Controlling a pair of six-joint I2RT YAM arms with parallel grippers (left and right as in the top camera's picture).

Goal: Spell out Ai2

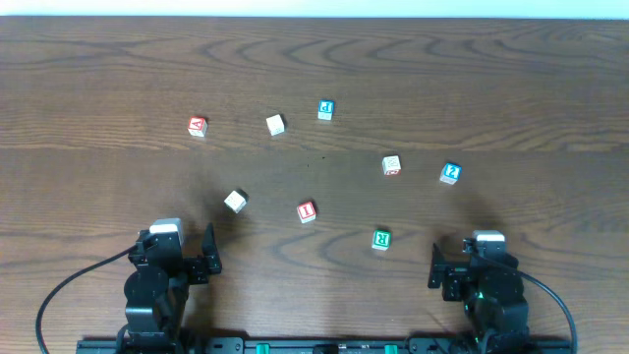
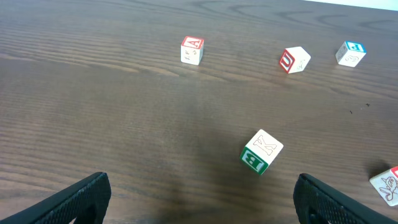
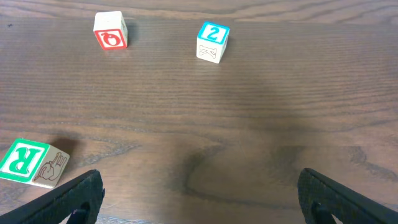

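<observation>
Eight small painted wooden cubes lie scattered and well apart on a dark brown wood-grain worktop [image 1: 88,69].

**Task cubes.**
- The red-faced wooden cube lettered A [image 1: 198,126] lies in the far half and is the cube nearest the left edge.
- The red-faced wooden cube lettered I [image 1: 307,210] lies near the middle of the worktop, on the side of the near edge.
- The blue-faced wooden cube numbered 2 [image 1: 450,173] is the cube nearest the right edge, with its numeral facing up.
- The three stand apart from one another and form no row.

**Other cubes.**
- A white wooden cube with a red U [image 2: 294,60] and a blue-faced wooden cube lettered P [image 1: 326,109] lie beyond the middle, toward the far edge.
- A white wooden cube with a red ringed face [image 3: 111,30] lies just left of the 2.
- A white wooden cube marked K with a green B side [image 2: 261,152] lies turned at an angle ahead of the left arm.
- A green-faced wooden cube lettered R [image 3: 31,163] lies near the near edge, right of the I.

**Arms.**
- The left end effector [image 2: 202,202] hovers at the near edge toward the left corner, with its fingers spread wide and empty.
- The right end effector [image 3: 202,199] hovers at the near edge toward the right corner, also wide and empty.
- Neither touches a cube.
</observation>
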